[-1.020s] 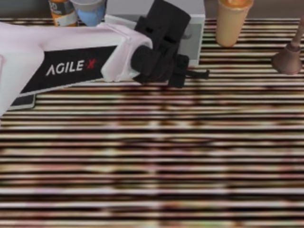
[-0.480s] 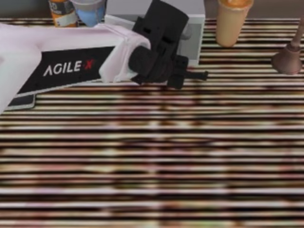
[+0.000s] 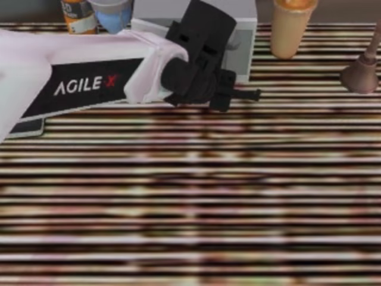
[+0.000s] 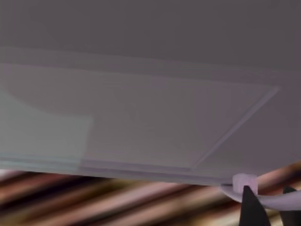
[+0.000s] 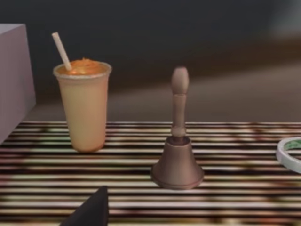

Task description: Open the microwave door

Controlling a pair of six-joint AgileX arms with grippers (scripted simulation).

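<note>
So the small light-grey boxy microwave (image 3: 244, 36) sits at the far edge of the striped bench (image 3: 190, 196), left of a tan cup with an orange drink (image 3: 290, 27) and a brown hand bell (image 3: 361, 71). The left gripper (image 3: 253, 93) is right at its front, by the grey-framed door (image 4: 141, 122); can't tell if the jaws are clenched or released. Right gripper's jaws aren't readable either

Light-grey microwave (image 3: 244, 36), tan cup (image 3: 290, 27), brown bell (image 5: 178, 155), brown-and-cream striped table (image 3: 196, 202).
</note>
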